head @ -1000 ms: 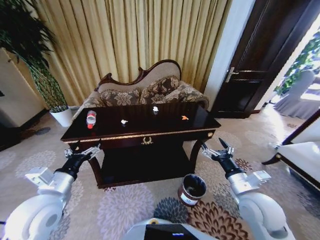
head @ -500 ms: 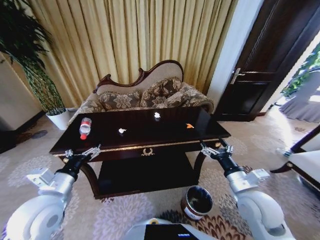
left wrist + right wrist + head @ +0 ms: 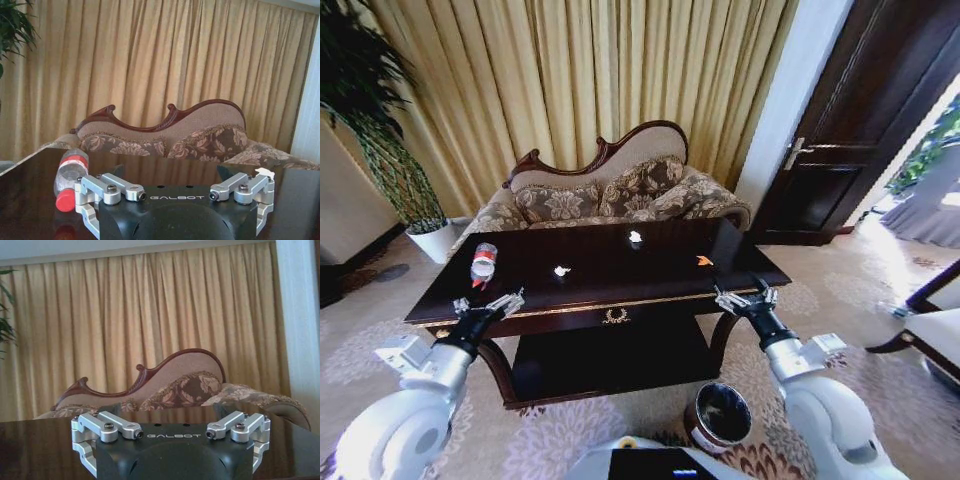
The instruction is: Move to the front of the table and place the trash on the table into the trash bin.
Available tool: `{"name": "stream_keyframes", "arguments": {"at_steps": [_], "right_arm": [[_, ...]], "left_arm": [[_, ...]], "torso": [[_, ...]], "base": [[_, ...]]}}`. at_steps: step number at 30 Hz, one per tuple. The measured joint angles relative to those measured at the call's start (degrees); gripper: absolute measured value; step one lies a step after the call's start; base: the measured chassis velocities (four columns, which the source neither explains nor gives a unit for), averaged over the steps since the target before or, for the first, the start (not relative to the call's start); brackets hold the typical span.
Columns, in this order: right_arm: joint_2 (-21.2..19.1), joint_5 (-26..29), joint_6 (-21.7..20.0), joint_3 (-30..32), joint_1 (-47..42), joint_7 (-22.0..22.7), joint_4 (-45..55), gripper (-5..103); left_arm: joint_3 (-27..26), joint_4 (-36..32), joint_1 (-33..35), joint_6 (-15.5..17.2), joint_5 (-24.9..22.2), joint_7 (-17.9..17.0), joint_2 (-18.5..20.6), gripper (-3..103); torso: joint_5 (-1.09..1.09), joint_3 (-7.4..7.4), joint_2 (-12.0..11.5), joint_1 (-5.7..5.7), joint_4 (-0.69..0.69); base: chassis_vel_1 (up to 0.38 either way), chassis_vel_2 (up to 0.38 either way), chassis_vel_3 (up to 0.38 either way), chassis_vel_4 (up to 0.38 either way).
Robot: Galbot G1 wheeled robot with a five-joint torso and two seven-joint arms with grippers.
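Table (image 3: 590, 285) nearer than before, both open empty grippers (image 3: 488, 303) (image 3: 740, 299) at its front edge

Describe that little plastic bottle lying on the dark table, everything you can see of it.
The bottle is small and clear, with a red cap and a red label around its body. It lies on its side near the far left corner of the glossy dark table, cap towards the robot. Nothing else touches it. In the left wrist view it lies just beyond the left claw, which is open and clear of it. It looks empty, though I can't be sure.
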Motion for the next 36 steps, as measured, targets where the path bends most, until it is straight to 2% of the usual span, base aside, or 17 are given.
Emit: {"name": "stream_keyframes", "arguments": {"at_steps": [8, 9, 12, 15, 16, 19, 23, 32, 36], "right_arm": [[-3.14, 2.8, -2.13, -0.12, 3.92, 1.62, -2.49, 100], [-4.93, 3.87, -2.96, 0.07, 5.15, 2.21, -3.82, 100], [-6.58, 5.03, -3.99, 0.37, 6.12, 2.68, -5.12, 100], [-10.66, 10.11, -8.04, 1.22, 8.4, 5.16, -7.31, 100], [-10.66, 10.11, -8.04, 1.22, 8.4, 5.16, -7.31, 100], [-14.63, 14.26, -11.04, 1.21, 11.06, 6.8, -9.98, 100], [-17.65, 17.7, -12.03, 0.39, 14.18, 7.43, -13.01, 100], [-20.24, 19.65, -12.21, -3.15, 18.66, 6.6, -15.44, 100], [-20.31, 19.34, -12.78, -7.41, 21.97, 7.12, -16.74, 100]], "left_arm": [[-0.26, 0.0, 0.12, -0.27, -0.07, -0.04, 0.1, 100], [-0.25, 0.0, 0.04, -0.28, -0.13, -0.05, 0.08, 100], [-0.19, 0.0, -0.03, -0.28, -0.17, -0.08, -0.13, 100], [-0.05, 0.0, 0.04, -0.28, -0.15, -0.09, -0.55, 100], [-0.05, 0.0, 0.04, -0.28, -0.15, -0.09, -0.55, 100], [-0.01, 0.0, 0.04, -0.24, -0.14, -0.09, -0.56, 100], [-0.19, 0.0, 0.32, -0.2, 0.01, -0.1, -0.84, 100], [-1.55, 0.0, 0.64, -0.25, 0.07, 0.1, -0.99, 100], [-1.06, 0.0, 0.31, -0.26, 0.2, 0.07, -0.98, 100]], "torso": [[-0.01, 0.02, -0.02, 0.03, -0.01], [-0.01, 0.01, -0.02, 0.02, -0.01], [0.0, 0.01, -0.02, 0.02, -0.01], [0.01, 0.02, -0.02, 0.02, -0.01], [0.01, 0.02, -0.02, 0.02, -0.01], [-0.01, 0.02, -0.02, 0.02, -0.01], [0.0, 0.01, -0.02, 0.02, -0.01], [-0.02, 0.01, -0.02, 0.02, -0.01], [-0.01, 0.01, -0.02, 0.02, -0.02]], "base": [[0.0, 0.0, 0.0, 0.0], [0.0, 0.0, 0.0, 0.0], [0.0, 0.0, 0.0, 0.0], [0.0, 0.0, 0.0, 0.0], [0.0, 0.0, 0.0, 0.0], [0.0, 0.0, 0.0, 0.0], [0.0, 0.0, 0.0, 0.0], [0.0, 0.0, 0.0, 0.0], [0.0, 0.0, 0.0, 0.0]]}}
